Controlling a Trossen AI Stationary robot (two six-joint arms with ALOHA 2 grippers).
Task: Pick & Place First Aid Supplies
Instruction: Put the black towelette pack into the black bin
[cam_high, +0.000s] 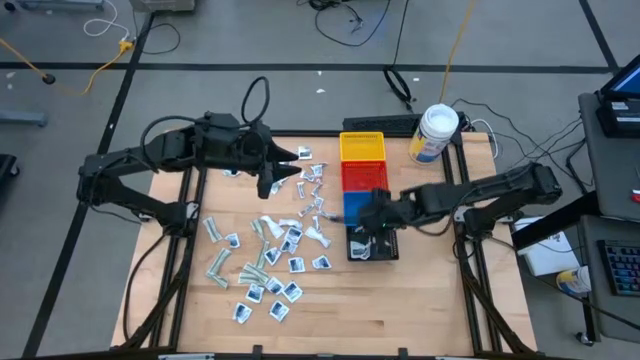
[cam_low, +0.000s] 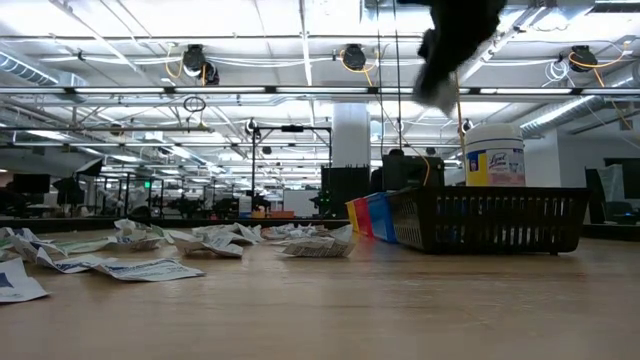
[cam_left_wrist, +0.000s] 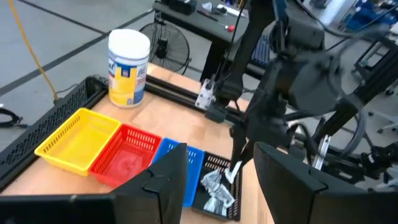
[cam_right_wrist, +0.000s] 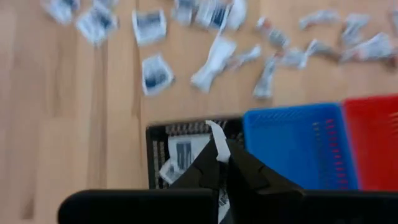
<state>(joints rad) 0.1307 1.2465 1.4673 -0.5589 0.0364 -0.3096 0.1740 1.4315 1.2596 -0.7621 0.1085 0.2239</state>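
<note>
Many packets (cam_high: 262, 255) lie scattered over the left half of the table (cam_high: 420, 300); only a few have reached the black bin (cam_right_wrist: 163, 149), and none shows in the yellow bin (cam_left_wrist: 74, 140). So the sorting looks far from done. The right gripper (cam_right_wrist: 219, 149) hangs over the black bin, its fingers pinched on a white packet (cam_right_wrist: 217, 138) not yet dropped. The left gripper (cam_high: 290, 172) hovers above the far edge of the pile, jaws partly apart and holding nothing that can be seen.
</note>
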